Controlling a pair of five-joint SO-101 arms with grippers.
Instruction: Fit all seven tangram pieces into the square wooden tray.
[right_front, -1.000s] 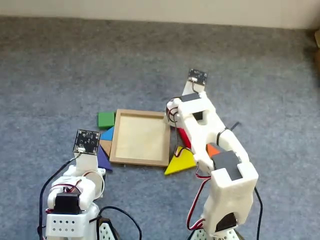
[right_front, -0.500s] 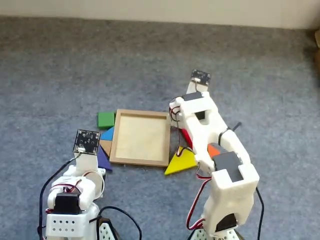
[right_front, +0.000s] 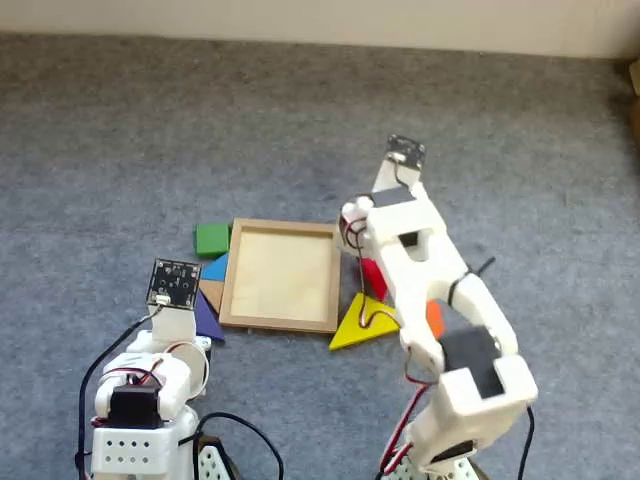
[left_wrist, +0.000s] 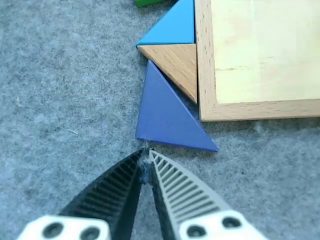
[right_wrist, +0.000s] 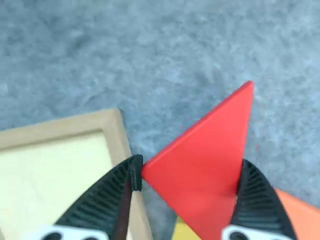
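From above: find a square wooden tray (right_front: 226, 278) with a pale smooth floor, flat on grey felt-like carpet (right_front: 150, 130). Along its left rim, see a green piece (right_front: 211, 240), then a light blue triangle (right_front: 216, 268), a wood triangle (right_front: 211, 293) and a dark blue triangle (right_front: 207, 318), packed edge to edge. Off the right rim, spot a red triangle (right_front: 373, 276), a yellow triangle (right_front: 360, 325) by the lower corner and an orange piece (right_front: 434, 318), all partly under the right arm (right_front: 420, 260), with its wrist above the tray's upper right corner. Find the left arm (right_front: 150, 385) folded low, near the dark blue triangle.

From the left wrist: see the left gripper (left_wrist: 146, 156) closed, ribbed fingers pressed together on nothing, tips just touching a corner of the dark blue triangle (left_wrist: 167, 122). Beyond it, note the grained wood triangle (left_wrist: 176, 64) against the tray rim (left_wrist: 204, 75), then the light blue triangle (left_wrist: 172, 27) and a sliver of the green piece (left_wrist: 150, 2).

From the right wrist: see the right gripper (right_wrist: 190, 177) spread wide, one ribbed finger at each side of the flat, glossy red triangle (right_wrist: 205, 150). Find one finger (right_wrist: 120, 195) over the tray rim (right_wrist: 112, 125) at the triangle's square corner, the other against its straight edge. Hard to tell whether pinched or merely flanked. Nearer the wrist, note the yellow triangle (right_wrist: 181, 232) and the orange piece (right_wrist: 295, 215).
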